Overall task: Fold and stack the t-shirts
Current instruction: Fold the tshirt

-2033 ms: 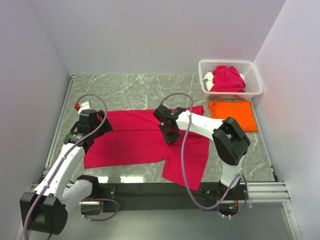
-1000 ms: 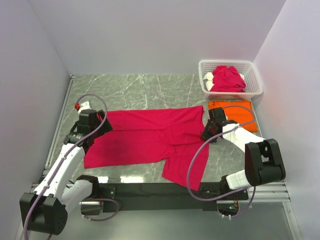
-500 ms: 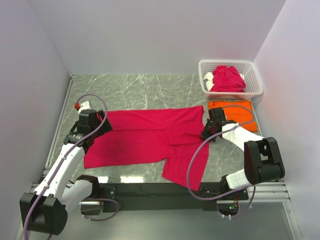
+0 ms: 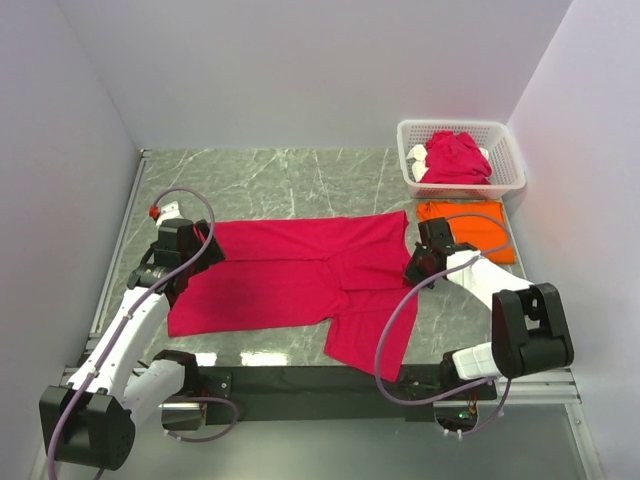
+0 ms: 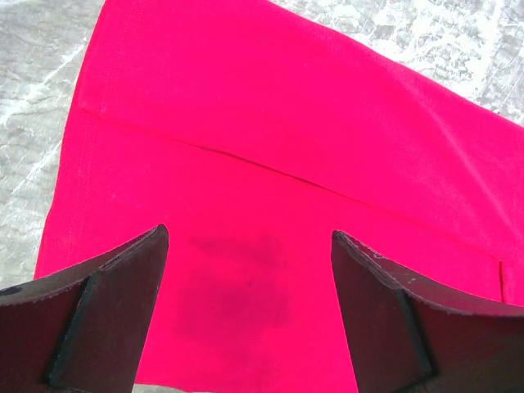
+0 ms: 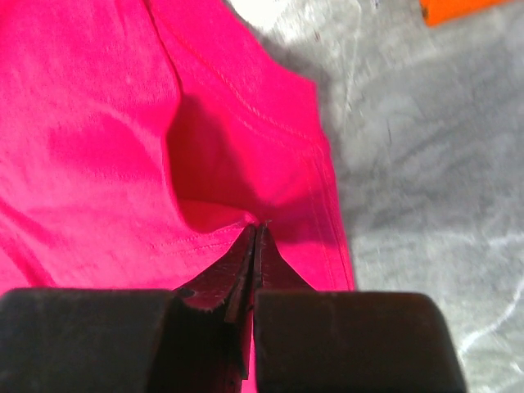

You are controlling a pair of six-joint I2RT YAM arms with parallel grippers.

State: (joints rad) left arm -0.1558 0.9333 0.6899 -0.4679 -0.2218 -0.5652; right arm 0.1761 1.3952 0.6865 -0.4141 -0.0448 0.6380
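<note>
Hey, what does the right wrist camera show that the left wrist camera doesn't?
Only the right wrist view: the right fingers shut, pinching a raised fold of the crimson shirt near its hemmed edge, plus a sliver of the orange shirt in the top corner. Only the left wrist view: the left fingers spread open over flat cloth crossed by a seam line. Both: that crimson shirt on the grey marble table.

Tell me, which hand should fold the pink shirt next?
Probably the right hand: it is shut on the pink shirt near its edge. The left hand hangs open above the cloth, holding nothing.
</note>
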